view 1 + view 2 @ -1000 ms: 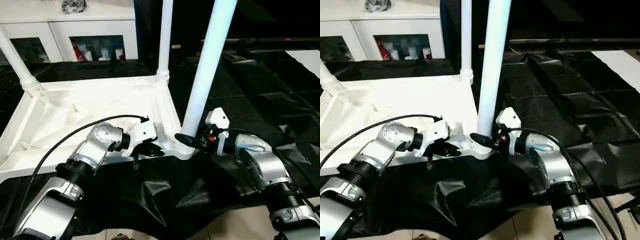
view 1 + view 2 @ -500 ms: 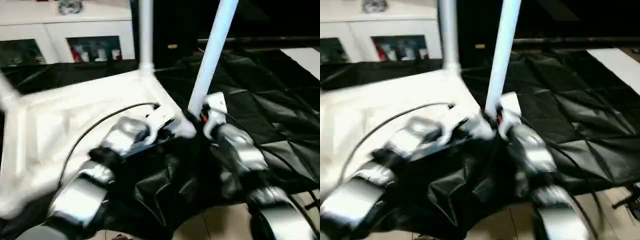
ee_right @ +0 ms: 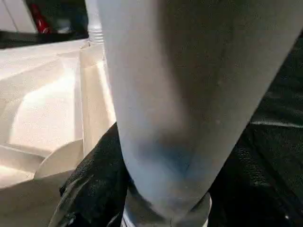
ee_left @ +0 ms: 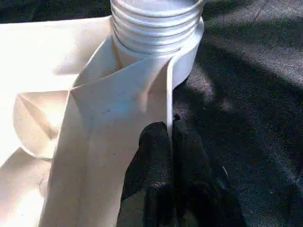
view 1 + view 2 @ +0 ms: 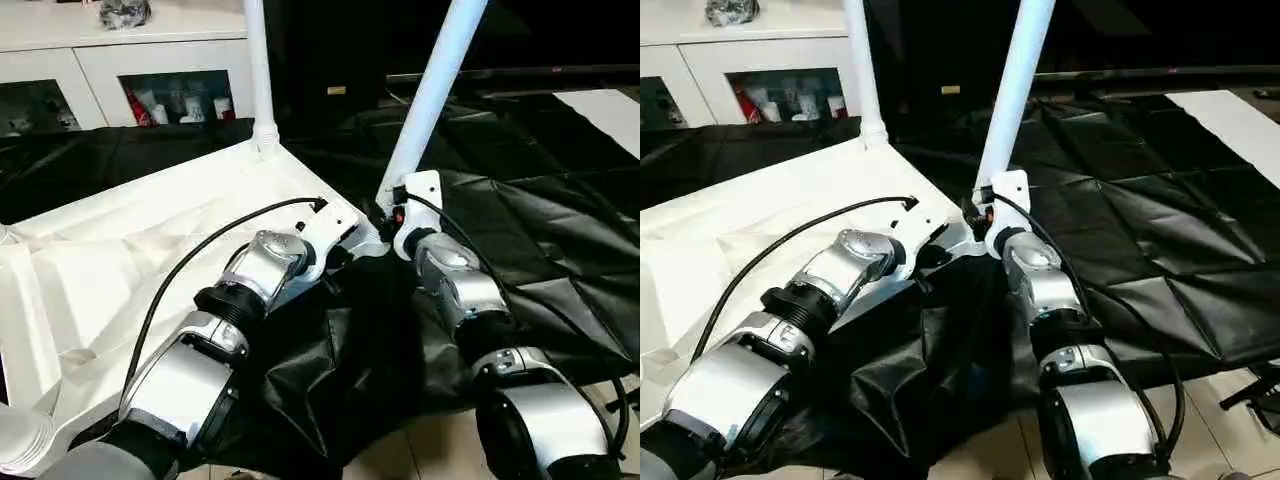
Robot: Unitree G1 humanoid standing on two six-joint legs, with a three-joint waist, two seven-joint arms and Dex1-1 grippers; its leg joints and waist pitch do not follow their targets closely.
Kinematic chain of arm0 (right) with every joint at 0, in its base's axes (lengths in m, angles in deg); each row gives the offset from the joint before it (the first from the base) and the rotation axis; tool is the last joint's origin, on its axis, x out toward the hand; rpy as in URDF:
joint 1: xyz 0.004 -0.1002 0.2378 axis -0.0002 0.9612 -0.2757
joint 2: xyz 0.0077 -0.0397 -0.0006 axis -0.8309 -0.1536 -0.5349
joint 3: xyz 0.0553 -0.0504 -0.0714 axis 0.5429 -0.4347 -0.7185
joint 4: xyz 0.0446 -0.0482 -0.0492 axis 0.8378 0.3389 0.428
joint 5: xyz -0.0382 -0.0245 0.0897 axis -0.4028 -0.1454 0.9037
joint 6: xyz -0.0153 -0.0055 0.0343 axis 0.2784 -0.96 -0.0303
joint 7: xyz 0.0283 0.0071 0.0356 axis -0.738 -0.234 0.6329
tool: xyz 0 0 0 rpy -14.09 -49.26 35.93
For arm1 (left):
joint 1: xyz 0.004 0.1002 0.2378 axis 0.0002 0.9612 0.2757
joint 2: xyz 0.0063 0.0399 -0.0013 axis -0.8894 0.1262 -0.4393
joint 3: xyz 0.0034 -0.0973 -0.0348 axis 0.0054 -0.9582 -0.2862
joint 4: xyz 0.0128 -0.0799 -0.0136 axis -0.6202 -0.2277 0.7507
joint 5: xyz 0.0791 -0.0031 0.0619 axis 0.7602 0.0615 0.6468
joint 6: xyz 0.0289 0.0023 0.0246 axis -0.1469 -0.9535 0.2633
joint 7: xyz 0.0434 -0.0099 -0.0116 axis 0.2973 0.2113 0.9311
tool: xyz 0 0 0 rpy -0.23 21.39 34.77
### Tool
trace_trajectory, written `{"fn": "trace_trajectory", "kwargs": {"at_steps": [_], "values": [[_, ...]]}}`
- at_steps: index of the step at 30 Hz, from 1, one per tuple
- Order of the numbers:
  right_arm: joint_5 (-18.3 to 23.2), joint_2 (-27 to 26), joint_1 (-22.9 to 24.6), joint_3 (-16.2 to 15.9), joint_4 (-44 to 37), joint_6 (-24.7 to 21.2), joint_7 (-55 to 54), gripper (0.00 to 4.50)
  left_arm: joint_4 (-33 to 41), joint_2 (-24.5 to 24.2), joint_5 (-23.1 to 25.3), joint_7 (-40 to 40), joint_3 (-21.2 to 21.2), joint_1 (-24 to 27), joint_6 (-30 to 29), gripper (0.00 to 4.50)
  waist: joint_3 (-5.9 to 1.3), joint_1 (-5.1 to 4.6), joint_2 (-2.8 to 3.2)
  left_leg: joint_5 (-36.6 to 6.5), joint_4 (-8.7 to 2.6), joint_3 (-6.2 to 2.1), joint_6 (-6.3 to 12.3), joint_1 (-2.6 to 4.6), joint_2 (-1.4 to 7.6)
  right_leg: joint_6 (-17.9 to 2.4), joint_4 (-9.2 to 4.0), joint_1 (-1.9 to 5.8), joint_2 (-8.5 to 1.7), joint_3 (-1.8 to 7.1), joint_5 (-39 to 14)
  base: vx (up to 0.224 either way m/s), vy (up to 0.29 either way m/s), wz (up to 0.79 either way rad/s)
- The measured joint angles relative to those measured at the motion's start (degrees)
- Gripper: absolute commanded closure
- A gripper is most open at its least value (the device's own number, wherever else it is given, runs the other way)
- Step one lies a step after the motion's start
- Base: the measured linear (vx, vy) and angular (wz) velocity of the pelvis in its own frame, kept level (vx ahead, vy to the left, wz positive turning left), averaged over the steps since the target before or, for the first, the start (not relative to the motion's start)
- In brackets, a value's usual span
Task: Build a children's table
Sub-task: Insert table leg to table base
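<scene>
I have the tabletop point(image 5: 130, 240) lying underside up on the black sheet point(image 5: 560, 240), spread across the left and middle of my view, its near-left corner cut off by the frame edge. At that far-left edge I can just make out a pale stub at a corner, too cropped for me to say whether it is a seated leg.

Moving right, my left gripper point(image 4: 169, 135) is pinched nearly shut on the thin rim wall of the tabletop just beside the near-right corner socket point(image 4: 156, 42); the wrist view shows both black fingers point(image 4: 154, 156) clamped with the white edge between them. Beyond it, a far leg point(image 5: 255, 60) stands upright in the far corner socket.

Further right, the near leg point(image 5: 435, 90) rises from the near-right corner, leaning to the right. My right gripper point(image 5: 385, 213) sits at its base, jaws about half spread around the shaft, which I read as a grip on the leg.

My judgement: at least two legs are in place, and this one is probably being seated or turned home. I cannot tell how deep it sits, because the grippers cover the joint. The count of remaining legs is unclear, since the left corners are cropped.
</scene>
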Motion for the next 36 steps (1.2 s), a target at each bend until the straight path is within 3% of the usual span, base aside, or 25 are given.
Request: {"fn": "trace_trajectory", "kwargs": {"at_steps": [8,21,31,36], "values": [[-1.4,4.6,-0.4,-4.4,-2.6,-3.8,14.6,2.62,6.0,-5.3,0.3,-9.5,2.0,3.6,2.6,4.50,0.00,-0.03,0.00,0.1,-0.20,0.01,0.16,-0.04,0.04,0.0,-0.07,-0.12,0.05,-0.02,0.0,0.000,0.000,0.00],[0.6,13.4,5.8,-11.3,-14.1,-5.9,45.5,2.62,16.6,-15.7,-1.4,-29.2,4.7,11.4,10.3,4.50,0.01,1.20,-0.19,0.0,-0.16,0.14,0.00,-0.01,0.08,0.0,-0.09,-0.06,0.02,-0.02,0.0,0.000,0.000,0.00],[0.8,14.9,7.8,-12.1,-18.5,-7.4,50.2,2.62,17.2,-16.6,-1.7,-33.0,5.2,11.6,10.9,4.50,0.02,1.95,-0.25,0.0,-0.18,0.20,0.00,-0.03,0.09,0.0,-0.10,-0.09,0.02,-0.01,-0.1,0.000,0.000,0.00],[0.4,12.1,6.9,-11.2,-16.3,-7.6,42.4,2.62,16.5,-15.9,-1.0,-29.4,4.8,11.4,9.5,4.50,-0.09,1.53,-0.44,0.0,-0.15,0.22,-0.03,0.19,0.09,0.0,0.04,0.01,0.02,0.03,0.0,0.000,0.000,0.00]]}}
